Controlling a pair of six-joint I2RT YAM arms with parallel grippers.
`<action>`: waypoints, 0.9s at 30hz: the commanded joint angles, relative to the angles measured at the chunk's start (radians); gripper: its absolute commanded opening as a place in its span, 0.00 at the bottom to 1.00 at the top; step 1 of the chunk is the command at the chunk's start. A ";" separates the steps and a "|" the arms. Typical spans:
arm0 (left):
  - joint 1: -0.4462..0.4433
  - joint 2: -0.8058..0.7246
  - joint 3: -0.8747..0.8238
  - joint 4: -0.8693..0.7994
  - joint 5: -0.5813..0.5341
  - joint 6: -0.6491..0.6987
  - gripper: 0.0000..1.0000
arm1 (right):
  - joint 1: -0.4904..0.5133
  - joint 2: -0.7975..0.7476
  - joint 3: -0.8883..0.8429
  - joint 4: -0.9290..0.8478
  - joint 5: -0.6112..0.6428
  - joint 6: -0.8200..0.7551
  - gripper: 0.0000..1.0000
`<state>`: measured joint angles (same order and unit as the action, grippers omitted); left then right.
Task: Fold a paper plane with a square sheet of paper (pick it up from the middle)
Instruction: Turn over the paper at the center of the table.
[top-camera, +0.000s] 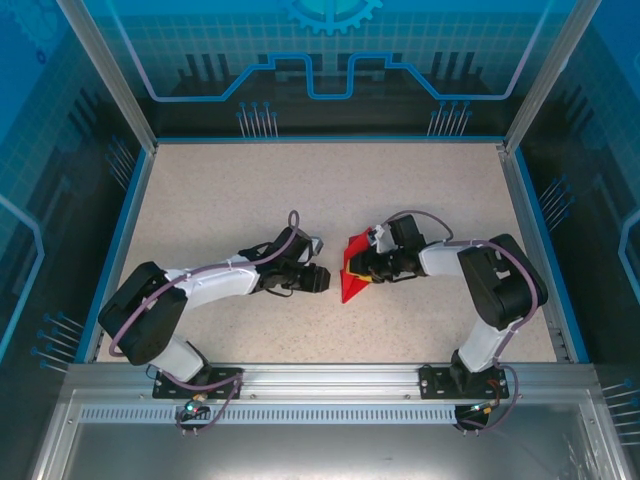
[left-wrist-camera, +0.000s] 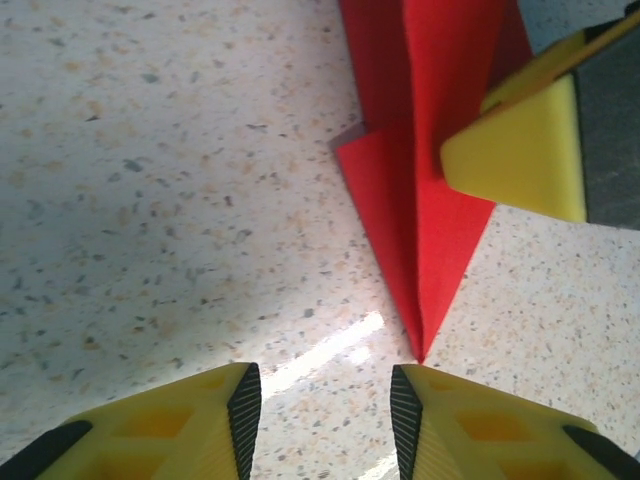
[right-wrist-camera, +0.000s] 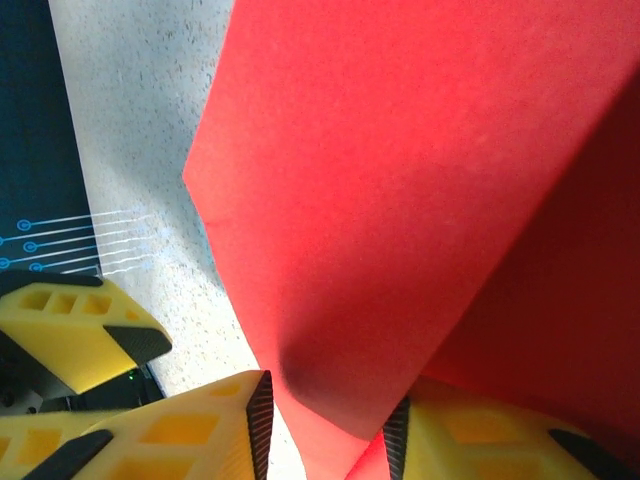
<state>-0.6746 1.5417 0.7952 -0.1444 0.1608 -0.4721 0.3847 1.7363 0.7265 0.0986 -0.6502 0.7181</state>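
The red paper plane (top-camera: 350, 278) lies mid-table as a folded pointed dart, its tip toward the near edge. In the left wrist view the paper plane (left-wrist-camera: 430, 210) points at my left gripper (left-wrist-camera: 325, 405), which is open just short of the tip with bare table between its fingers. My right gripper (top-camera: 364, 264) is at the dart's right side, and one of its yellow fingers (left-wrist-camera: 525, 150) rests against the paper. In the right wrist view a raised flap of the paper (right-wrist-camera: 400, 180) runs down between my right gripper's (right-wrist-camera: 328, 412) parted jaws, with a gap beside the left pad.
The speckled table (top-camera: 220, 200) is framed by a blue-edged rail and glass walls. The two grippers face each other closely across the paper. My left gripper's yellow finger (right-wrist-camera: 85, 335) shows at the lower left of the right wrist view.
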 joint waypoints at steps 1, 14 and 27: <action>0.013 -0.027 -0.012 0.008 0.027 -0.004 0.42 | 0.032 0.021 0.020 0.015 0.019 0.009 0.33; 0.023 -0.002 -0.016 0.009 0.056 0.001 0.44 | 0.065 -0.003 0.065 -0.093 0.116 -0.045 0.14; 0.024 -0.022 0.023 -0.014 0.078 0.001 0.45 | 0.066 -0.273 0.131 -0.500 0.408 -0.163 0.08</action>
<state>-0.6609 1.5417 0.7891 -0.1455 0.2073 -0.4721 0.4389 1.5311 0.8215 -0.2276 -0.3649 0.6060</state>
